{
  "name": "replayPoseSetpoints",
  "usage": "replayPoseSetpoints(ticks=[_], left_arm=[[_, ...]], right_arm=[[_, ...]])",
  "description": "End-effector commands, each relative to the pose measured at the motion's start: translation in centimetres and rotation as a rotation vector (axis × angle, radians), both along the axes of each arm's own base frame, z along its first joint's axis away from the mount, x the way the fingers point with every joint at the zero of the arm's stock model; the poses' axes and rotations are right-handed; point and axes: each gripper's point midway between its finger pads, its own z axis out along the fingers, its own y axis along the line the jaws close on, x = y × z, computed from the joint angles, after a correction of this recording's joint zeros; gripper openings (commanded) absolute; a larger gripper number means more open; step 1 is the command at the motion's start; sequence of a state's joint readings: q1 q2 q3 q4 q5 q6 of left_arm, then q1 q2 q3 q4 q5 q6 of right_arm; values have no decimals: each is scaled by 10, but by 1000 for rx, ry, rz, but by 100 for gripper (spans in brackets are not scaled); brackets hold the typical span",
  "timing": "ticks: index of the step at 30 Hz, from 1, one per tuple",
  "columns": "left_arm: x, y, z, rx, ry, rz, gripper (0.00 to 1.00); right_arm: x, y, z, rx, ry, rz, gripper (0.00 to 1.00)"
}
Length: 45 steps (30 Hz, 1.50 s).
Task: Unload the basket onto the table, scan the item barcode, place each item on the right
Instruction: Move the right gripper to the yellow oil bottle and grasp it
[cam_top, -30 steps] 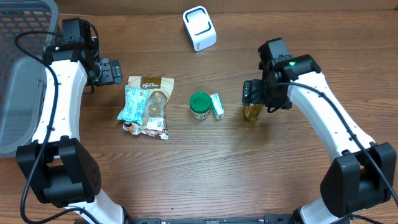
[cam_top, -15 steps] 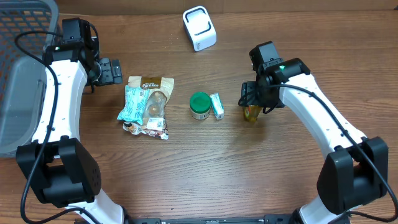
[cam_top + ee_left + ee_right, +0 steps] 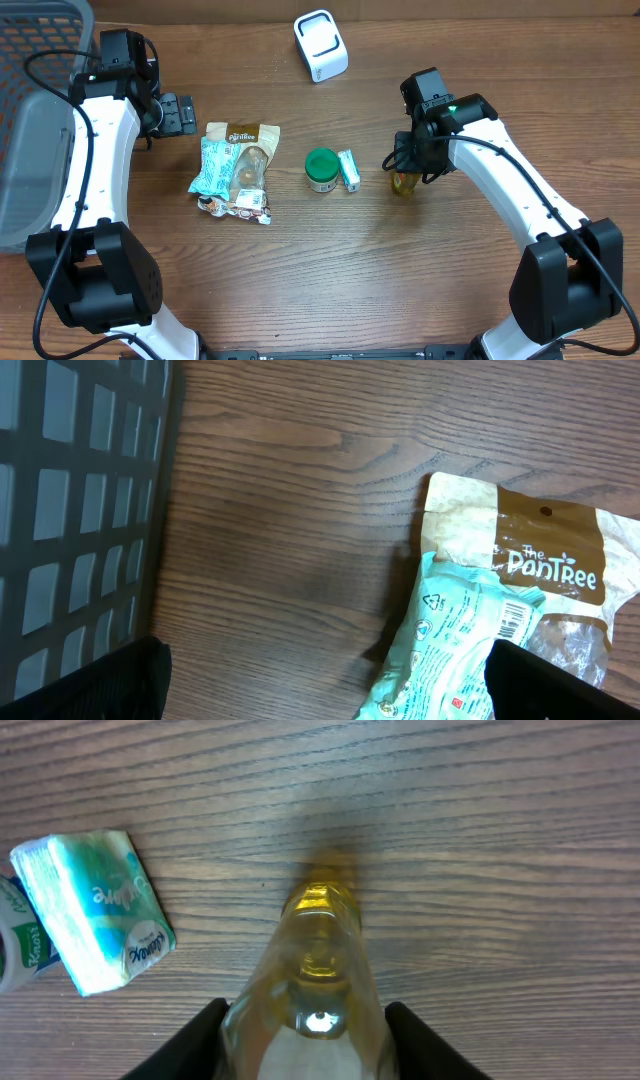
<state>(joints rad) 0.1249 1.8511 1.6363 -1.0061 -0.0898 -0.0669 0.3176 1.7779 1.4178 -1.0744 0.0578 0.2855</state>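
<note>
A small bottle of yellow liquid (image 3: 405, 184) stands on the table right of centre, and my right gripper (image 3: 412, 160) is over it. In the right wrist view the bottle (image 3: 318, 950) fills the space between the two black fingers (image 3: 195, 1045), which are closing in on both of its sides: my right gripper (image 3: 305, 1025) is not yet shut on it. The white barcode scanner (image 3: 320, 45) sits at the back of the table. My left gripper (image 3: 180, 113) hangs open at the far left, with nothing between its jaws (image 3: 325, 680).
A green-lidded jar (image 3: 321, 168) and a teal tissue pack (image 3: 348, 170) lie just left of the bottle. Snack bags (image 3: 235, 165) are piled further left. A dark mesh basket (image 3: 40, 100) stands along the left edge.
My right gripper has shifted slightly left and partly closed its jaws around the yellow bottle. The left arm has not moved.
</note>
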Motion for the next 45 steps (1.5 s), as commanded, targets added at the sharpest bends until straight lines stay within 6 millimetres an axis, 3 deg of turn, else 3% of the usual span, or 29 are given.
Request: replayPoseSetpoints(ticks=[1,6,45], left_arm=[[3,-1,14,6,-34,-20,99],[3,-1,14,6,-35,-20,100],[3,-1,14,6,-35,-21,100]], right_arm=[[3,5,12,41,-27,2,41],[4,6,21,54,-50,3,39],[-6,2,18,37,-11,2,37]])
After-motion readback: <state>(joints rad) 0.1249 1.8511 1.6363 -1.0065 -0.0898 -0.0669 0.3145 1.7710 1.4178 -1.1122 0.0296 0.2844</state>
